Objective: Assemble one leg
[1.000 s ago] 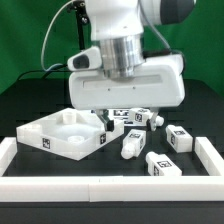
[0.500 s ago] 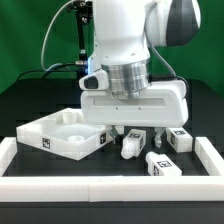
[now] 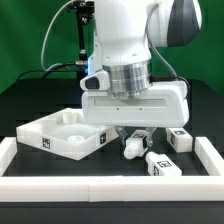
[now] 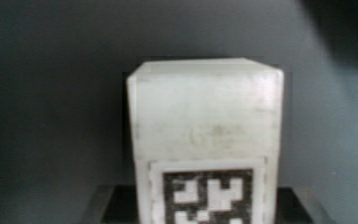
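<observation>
In the exterior view my gripper (image 3: 132, 136) is down low over the group of legs, and its broad white hand hides the one behind it. One leg (image 3: 133, 148), a white peg-block with a tag, sticks out just below the hand. In the wrist view a leg (image 4: 202, 115) fills the middle, tag end nearest. The dark fingers (image 4: 115, 205) lie against both of its sides, so the gripper (image 4: 202, 208) looks shut on it. The leg rests on the dark table.
The white square tabletop (image 3: 45, 140) lies at the exterior view's left. Two more legs lie at the right, one (image 3: 180, 138) beside the hand and one (image 3: 160, 163) nearer the front. A low white wall (image 3: 100, 186) runs along the front and both sides.
Since a second ago the hand has come down over the legs and hidden the back one. In the last half second it has hardly moved.
</observation>
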You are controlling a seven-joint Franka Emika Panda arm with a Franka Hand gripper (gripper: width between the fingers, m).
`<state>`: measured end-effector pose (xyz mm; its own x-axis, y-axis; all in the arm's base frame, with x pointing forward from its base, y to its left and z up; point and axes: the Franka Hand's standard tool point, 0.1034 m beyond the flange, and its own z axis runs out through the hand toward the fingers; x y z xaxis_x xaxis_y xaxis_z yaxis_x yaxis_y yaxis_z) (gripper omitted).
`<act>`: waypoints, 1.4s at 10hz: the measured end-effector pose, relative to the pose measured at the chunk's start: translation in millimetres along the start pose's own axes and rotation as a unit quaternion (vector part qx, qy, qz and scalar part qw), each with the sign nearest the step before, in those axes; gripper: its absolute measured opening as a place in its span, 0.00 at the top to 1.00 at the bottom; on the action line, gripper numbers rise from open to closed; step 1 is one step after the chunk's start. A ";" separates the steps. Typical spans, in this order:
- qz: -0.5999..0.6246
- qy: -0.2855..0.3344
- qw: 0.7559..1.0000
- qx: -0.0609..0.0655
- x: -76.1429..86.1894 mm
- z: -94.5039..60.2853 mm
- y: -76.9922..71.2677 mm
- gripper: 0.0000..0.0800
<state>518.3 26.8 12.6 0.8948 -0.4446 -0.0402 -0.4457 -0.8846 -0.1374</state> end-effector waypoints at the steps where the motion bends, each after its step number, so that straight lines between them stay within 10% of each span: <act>1: -0.009 -0.010 1.000 0.002 -6.8 -14.8 -6.3 0.64; 5: -0.029 0.028 0.999 0.011 -39.1 -86.9 22.2 0.64; 10: -0.032 0.021 0.999 0.008 -44.7 -81.6 23.9 0.64; 14: -0.021 0.048 0.999 -0.006 -114.3 -86.5 78.7 0.64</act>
<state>378.8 -4.2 92.0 0.9062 -0.4184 0.0613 -0.4089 -0.9039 -0.1256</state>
